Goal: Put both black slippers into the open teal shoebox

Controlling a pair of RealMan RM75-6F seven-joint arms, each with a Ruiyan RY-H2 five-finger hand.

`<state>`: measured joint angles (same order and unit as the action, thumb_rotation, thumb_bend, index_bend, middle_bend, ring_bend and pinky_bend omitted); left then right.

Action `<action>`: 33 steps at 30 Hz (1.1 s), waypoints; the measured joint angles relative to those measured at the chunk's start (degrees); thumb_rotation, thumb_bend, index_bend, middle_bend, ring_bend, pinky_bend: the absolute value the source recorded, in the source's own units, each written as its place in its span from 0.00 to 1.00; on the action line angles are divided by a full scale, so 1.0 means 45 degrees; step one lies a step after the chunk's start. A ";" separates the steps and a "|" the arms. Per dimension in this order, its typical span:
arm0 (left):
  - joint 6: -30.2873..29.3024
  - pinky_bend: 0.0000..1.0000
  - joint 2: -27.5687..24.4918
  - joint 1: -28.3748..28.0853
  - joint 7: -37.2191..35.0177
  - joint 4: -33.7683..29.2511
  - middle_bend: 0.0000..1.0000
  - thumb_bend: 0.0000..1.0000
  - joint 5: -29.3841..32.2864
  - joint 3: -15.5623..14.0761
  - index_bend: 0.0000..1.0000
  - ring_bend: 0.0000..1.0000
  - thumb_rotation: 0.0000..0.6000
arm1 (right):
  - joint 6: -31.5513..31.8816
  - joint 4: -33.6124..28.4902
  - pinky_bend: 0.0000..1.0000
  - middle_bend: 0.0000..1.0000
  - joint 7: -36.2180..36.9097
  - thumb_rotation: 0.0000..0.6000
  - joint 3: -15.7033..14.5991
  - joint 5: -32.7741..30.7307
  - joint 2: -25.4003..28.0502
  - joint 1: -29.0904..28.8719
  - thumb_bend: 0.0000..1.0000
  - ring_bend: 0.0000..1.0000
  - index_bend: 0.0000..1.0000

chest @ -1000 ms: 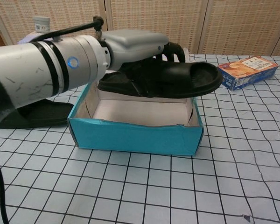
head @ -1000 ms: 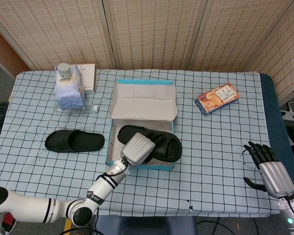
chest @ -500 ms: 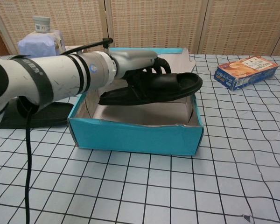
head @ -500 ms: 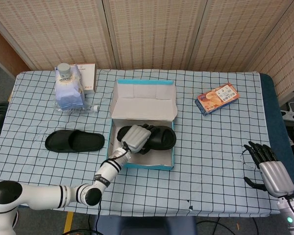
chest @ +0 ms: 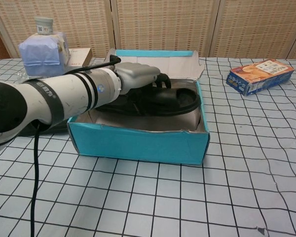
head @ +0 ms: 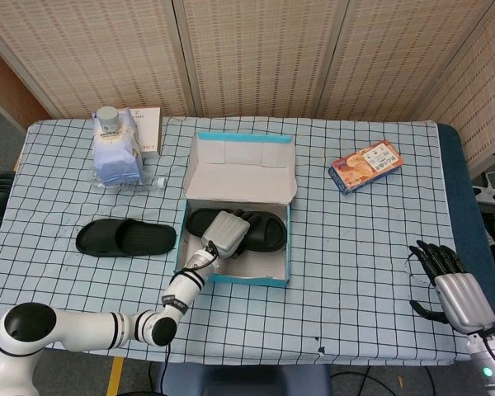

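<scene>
Head view: teal shoebox (head: pixel 279 244) sits mid-bench on the checked cloth, its lid (head: pixel 242 169) tipped up on the far side with the white inner face showing. Left hand (head: pixel 226 233) is inside the box over its left half, fingers wrapped around the strap of one black slipper (head: pixel 262 233); the slipper lies lengthwise across the box, within its walls. Chest view shows the same grasp: left hand (chest: pixel 138 78) grips the slipper (chest: pixel 180 100) from above, sole low between the teal walls (chest: pixel 138 141), toe toward the box's right wall; cannot tell whether the sole touches the box floor. Second black slipper (head: pixel 124 238) lies flat on the bench, left of the box and apart from it, untouched. Right hand (head: pixel 451 283) is at the bench's near right edge, well apart from the box, holding nothing, dark fingers spread and pointing away from the robot. Far left on the bench: a small pale tub standing on a bluish soft pack, a small white carton (head: pixel 149 130) just behind it. Right of the lid, an orange and blue snack box (head: pixel 365 165) lies at an angle. Woven panels (head: pixel 256 54) back the bench.
</scene>
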<state>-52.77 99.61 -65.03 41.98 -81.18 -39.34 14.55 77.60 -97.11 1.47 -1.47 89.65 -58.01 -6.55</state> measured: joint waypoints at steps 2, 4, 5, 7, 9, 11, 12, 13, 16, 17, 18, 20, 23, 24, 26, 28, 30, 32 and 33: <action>0.0148 0.61 0.0058 -0.0022 -0.0064 0.0285 0.71 0.45 0.0175 -0.0054 0.54 0.62 1.00 | 0.0032 -0.0006 0.00 0.00 0.0028 0.98 -0.0005 0.0015 0.0016 0.0010 0.14 0.00 0.00; 0.0331 0.62 0.0106 -0.0034 -0.0186 0.0521 0.71 0.45 0.0363 -0.0101 0.54 0.62 1.00 | 0.0046 -0.0006 0.00 0.00 0.0041 0.99 -0.0015 0.0042 0.0024 0.0015 0.14 0.00 0.00; 0.0403 0.62 0.0128 -0.0036 -0.0257 0.0602 0.71 0.45 0.0421 -0.0115 0.54 0.62 1.00 | 0.0039 -0.0006 0.00 0.00 0.0037 0.99 -0.0022 0.0053 0.0023 0.0012 0.14 0.00 0.00; 0.0503 0.62 0.0195 -0.0050 -0.0344 0.0814 0.72 0.45 0.0498 -0.0155 0.54 0.63 1.00 | 0.0002 -0.0009 0.00 0.00 0.0031 0.99 -0.0042 0.0075 0.0017 -0.0002 0.14 0.00 0.00; 0.0593 0.62 0.0283 -0.0080 -0.0368 0.1047 0.72 0.45 0.0577 -0.0196 0.54 0.63 1.00 | -0.0007 -0.0016 0.00 0.00 0.0018 0.99 -0.0054 0.0088 0.0015 -0.0007 0.14 0.00 0.00; 0.0793 0.62 0.0396 -0.0134 -0.0385 0.1351 0.72 0.45 0.0741 -0.0251 0.54 0.63 1.00 | 0.0008 -0.0031 0.00 0.00 0.0004 0.98 -0.0059 0.0095 0.0016 -0.0001 0.14 0.00 0.00; 0.0908 0.62 0.0439 -0.0160 -0.0388 0.1474 0.72 0.45 0.0830 -0.0282 0.54 0.63 1.00 | 0.0024 -0.0036 0.00 0.00 0.0005 0.99 -0.0056 0.0092 0.0017 0.0005 0.14 0.00 0.00; 0.1072 0.62 0.0486 -0.0195 -0.0383 0.1615 0.72 0.45 0.0966 -0.0335 0.54 0.63 1.00 | 0.0051 -0.0036 0.00 0.00 0.0014 0.98 -0.0050 0.0082 0.0017 0.0016 0.14 0.00 0.00; 0.1470 0.63 0.0545 -0.0289 -0.0332 0.1800 0.72 0.45 0.1356 -0.0492 0.53 0.63 1.00 | 0.0072 -0.0029 0.00 0.00 0.0031 0.98 -0.0035 0.0051 0.0016 0.0028 0.14 0.00 0.00; 0.1580 0.63 0.0549 -0.0319 -0.0318 0.1833 0.71 0.45 0.1473 -0.0534 0.52 0.63 1.00 | 0.0063 -0.0030 0.00 0.00 0.0031 0.98 -0.0033 0.0045 0.0016 0.0024 0.14 0.00 0.00; 0.1682 0.62 0.0547 -0.0350 -0.0315 0.1856 0.69 0.45 0.1576 -0.0569 0.48 0.62 1.00 | 0.0053 -0.0028 0.00 0.00 0.0030 0.98 -0.0033 0.0043 0.0015 0.0019 0.14 0.00 0.00; 0.1805 0.59 0.0525 -0.0391 -0.0399 0.1853 0.60 0.45 0.1640 -0.0588 0.39 0.56 1.00 | 0.0020 -0.0023 0.00 0.00 0.0029 0.99 -0.0041 0.0042 0.0015 0.0008 0.14 0.00 0.00; 0.1689 0.47 0.0480 -0.0349 -0.0688 0.1737 0.33 0.44 0.1259 -0.0545 0.12 0.33 1.00 | 0.0037 -0.0033 0.00 0.00 0.0025 0.99 -0.0044 0.0049 0.0019 0.0011 0.14 0.00 0.00; 0.1629 0.42 0.0451 -0.0321 -0.0795 0.1663 0.23 0.44 0.1059 -0.0535 0.05 0.23 1.00 | 0.0053 -0.0036 0.00 0.00 0.0019 0.99 -0.0041 0.0049 0.0019 0.0017 0.14 0.00 0.00; 0.1457 0.33 0.0347 -0.0246 -0.1031 0.1401 0.08 0.43 0.0520 -0.0528 0.00 0.08 1.00 | 0.0070 -0.0045 0.00 0.00 0.0001 0.99 -0.0040 0.0046 0.0017 0.0028 0.14 0.00 0.00; 0.1258 0.24 0.0197 -0.0171 -0.1217 0.1039 0.00 0.43 0.0024 -0.0540 0.00 0.00 1.00 | 0.0072 -0.0059 0.00 0.00 -0.0039 0.99 -0.0049 0.0052 0.0014 0.0032 0.14 0.00 0.00; 0.1063 0.21 0.0057 -0.0110 -0.1319 0.0738 0.00 0.43 -0.0220 -0.0554 0.00 0.00 1.00 | 0.0084 -0.0086 0.00 0.00 -0.0073 0.98 -0.0071 0.0088 0.0018 0.0043 0.14 0.00 0.00; 0.0882 0.19 -0.0111 -0.0039 -0.1398 0.0468 0.00 0.43 -0.0400 -0.0581 0.00 0.00 1.00 | 0.0131 -0.0116 0.00 0.00 -0.0098 0.99 -0.0085 0.0120 0.0031 0.0065 0.14 0.00 0.00; 0.0847 0.18 -0.0184 -0.0015 -0.1409 0.0378 0.00 0.43 -0.0429 -0.0604 0.00 0.00 1.00 | 0.0153 -0.0124 0.00 0.00 -0.0100 0.99 -0.0086 0.0124 0.0037 0.0076 0.14 0.00 0.00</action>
<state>-48.96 98.78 -65.10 35.64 -79.48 -41.27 11.83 78.29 -97.67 1.02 -1.86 90.21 -57.85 -6.21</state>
